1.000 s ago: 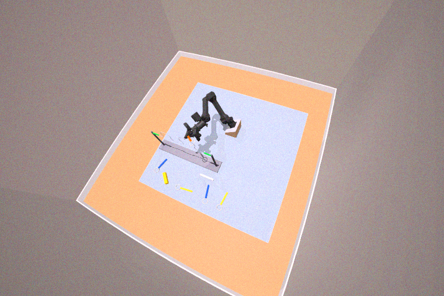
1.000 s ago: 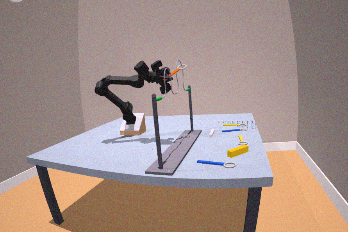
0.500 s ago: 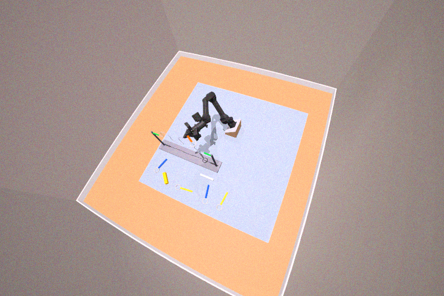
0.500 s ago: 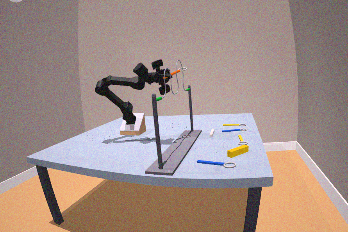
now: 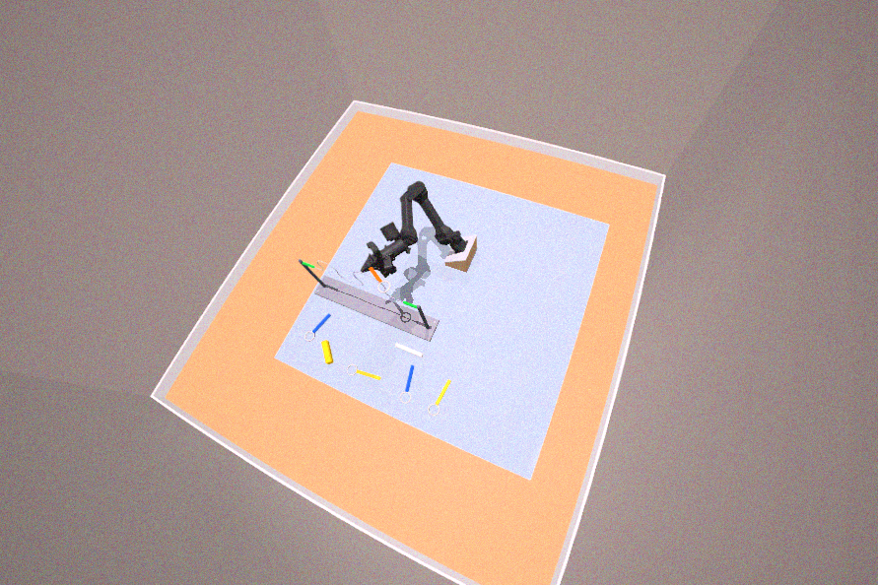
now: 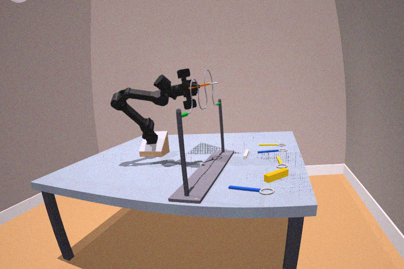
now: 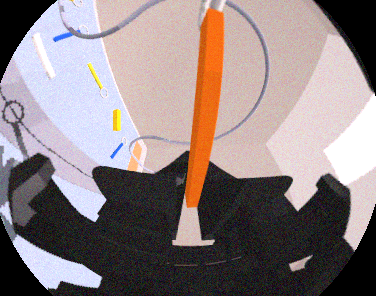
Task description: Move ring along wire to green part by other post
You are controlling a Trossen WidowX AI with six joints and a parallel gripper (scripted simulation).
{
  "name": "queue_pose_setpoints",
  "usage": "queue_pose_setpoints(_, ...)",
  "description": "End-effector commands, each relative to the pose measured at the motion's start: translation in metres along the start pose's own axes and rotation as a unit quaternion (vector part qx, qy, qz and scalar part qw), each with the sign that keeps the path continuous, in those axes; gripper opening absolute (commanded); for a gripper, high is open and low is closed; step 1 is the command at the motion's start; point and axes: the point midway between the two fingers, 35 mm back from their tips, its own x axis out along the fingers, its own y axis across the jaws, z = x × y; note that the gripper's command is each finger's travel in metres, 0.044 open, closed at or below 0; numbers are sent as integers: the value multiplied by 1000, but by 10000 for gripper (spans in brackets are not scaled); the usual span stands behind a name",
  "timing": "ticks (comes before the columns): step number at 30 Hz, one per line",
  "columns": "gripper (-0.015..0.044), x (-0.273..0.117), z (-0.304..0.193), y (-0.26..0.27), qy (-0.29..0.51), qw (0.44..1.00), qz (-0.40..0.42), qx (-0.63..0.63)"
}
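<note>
The orange handle [image 5: 375, 276] [image 6: 205, 84] [image 7: 208, 75] is held in my gripper [image 5: 369, 268] [image 6: 198, 85] [image 7: 191, 155], which is shut on it. Its pale ring [image 6: 216, 82] lies nearly flat around the steep wire section nearer the far post [image 6: 221, 127] in the exterior view; at the wrist view's top edge it is cut off. The thin grey wire [image 6: 207, 70] [image 7: 267, 67] bends in tall loops. Whether the ring touches it, I cannot tell. Green parts [image 5: 410, 303] [image 6: 184, 114] sit at the wire's ends, by the far post and the near post [image 6: 182, 152].
The posts stand on a long grey base [image 5: 373, 311] [image 6: 205, 182]. Beyond it lie blue-handled rings, yellow-handled rings, a yellow block [image 5: 326, 352] [image 6: 275, 175] [image 7: 116, 120] and a white bar [image 5: 408, 350] [image 6: 246, 154] [image 7: 44, 56]. Wire loops stand close to my fingers in the exterior view.
</note>
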Motion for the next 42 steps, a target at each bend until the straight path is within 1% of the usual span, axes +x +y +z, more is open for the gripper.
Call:
queue_pose_setpoints(1,-150,0,0,-3,-4,1000,-15,-23)
queue_pose_setpoints(28,-150,0,3,-17,-23,977,-104,-186)
queue_pose_setpoints(42,-150,1,-1,-12,-26,968,-122,-217)
